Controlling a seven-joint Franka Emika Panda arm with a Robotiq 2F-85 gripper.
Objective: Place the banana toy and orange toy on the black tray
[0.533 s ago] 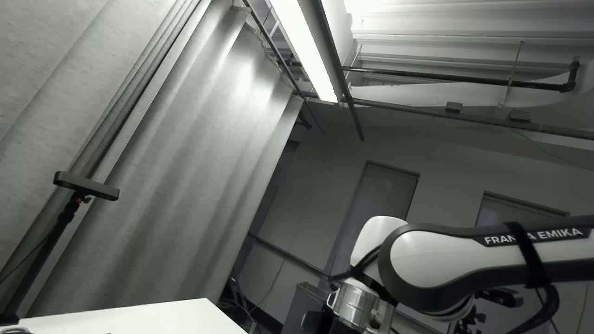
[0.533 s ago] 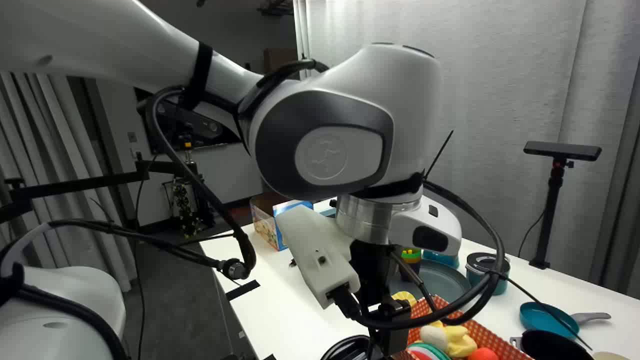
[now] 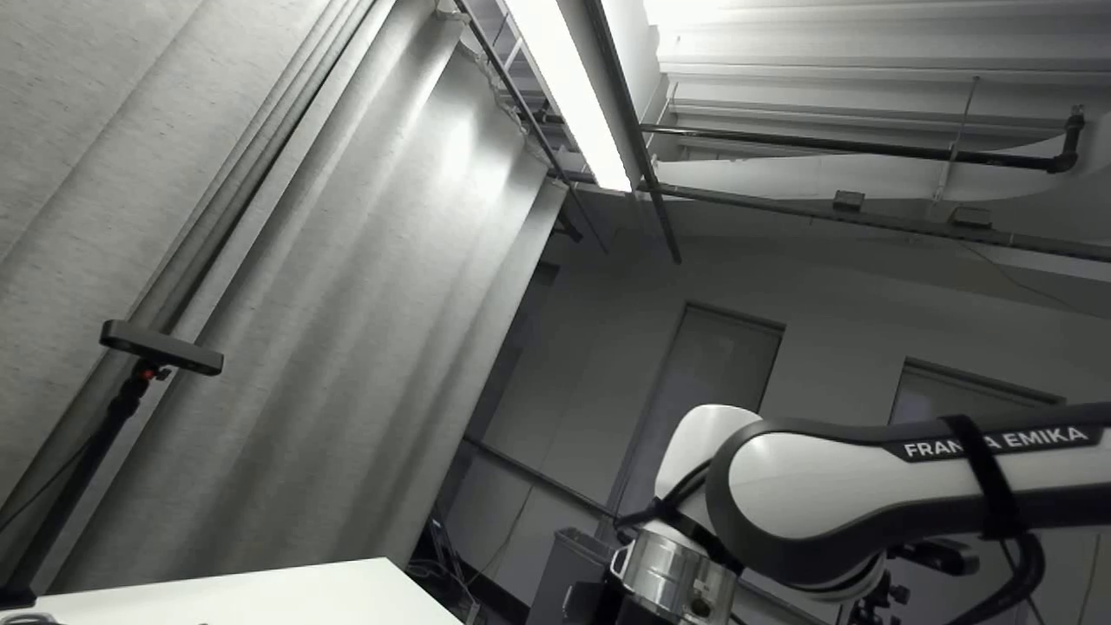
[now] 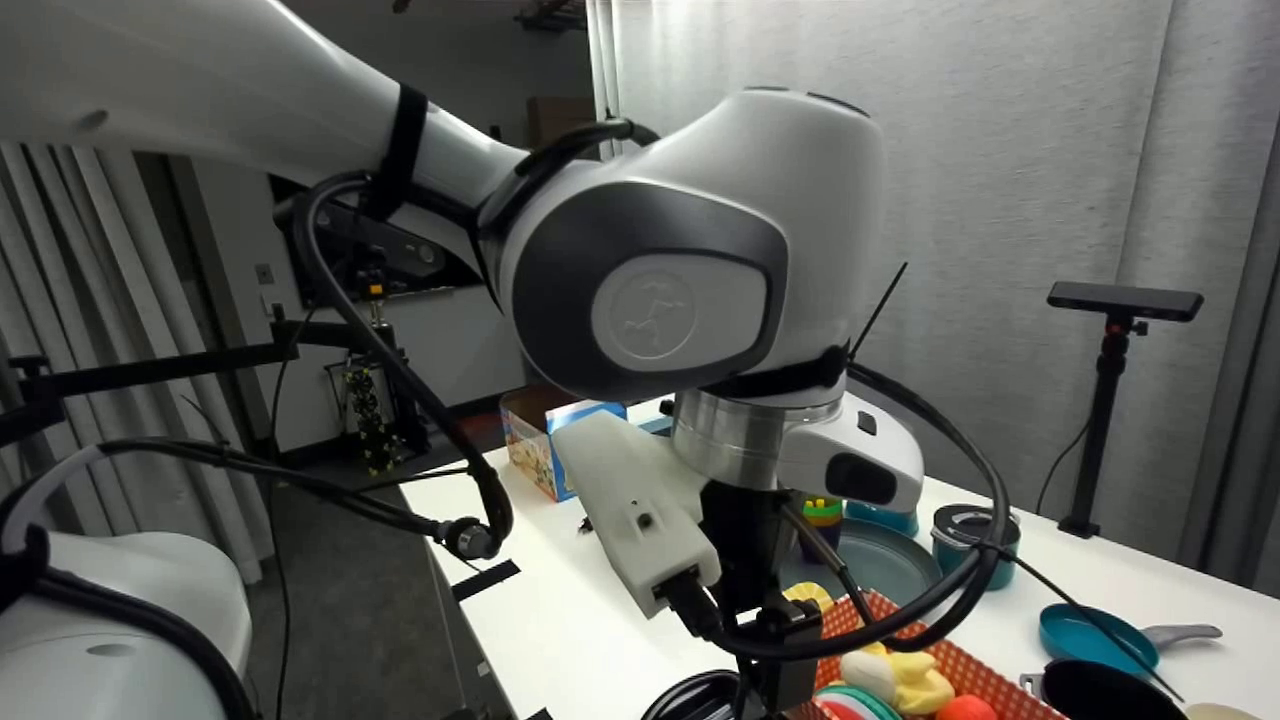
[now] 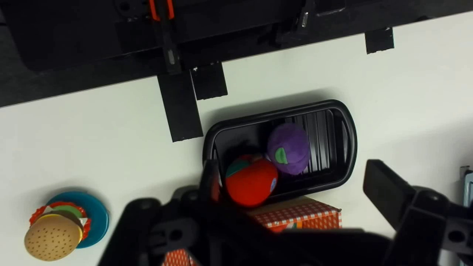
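In wrist view, my end effector (image 5: 295, 181) blurred, cut off by bottom edge. It hides corner of tray (image 5: 321, 136) and most of checked box (image 5: 301, 214). Sticker (image 5: 273, 184) on red toy (image 5: 251, 184) too small for me to read. Bluish thing (image 5: 468, 188) cropped at right edge; cannot tell what. In exterior view, orange-red ball (image 4: 965, 709) cut by bottom edge; identity unclear. In both exterior views, desk (image 3: 260, 599) runs off bottom edge.

White arm (image 4: 640, 225) pointed its gripper (image 5: 293, 181) downward, fingers (image 5: 391, 192) wide apart

In an exterior view the arm sloped down from the upper left to a bulky, dark-ringed joint (image 4: 650, 310); the silver wrist (image 4: 730, 440) stood nearly upright beneath it, the black gripper hanging below, partly hidden. In the wrist view both black fingers showed in the lower half, a broad gap between their tips.
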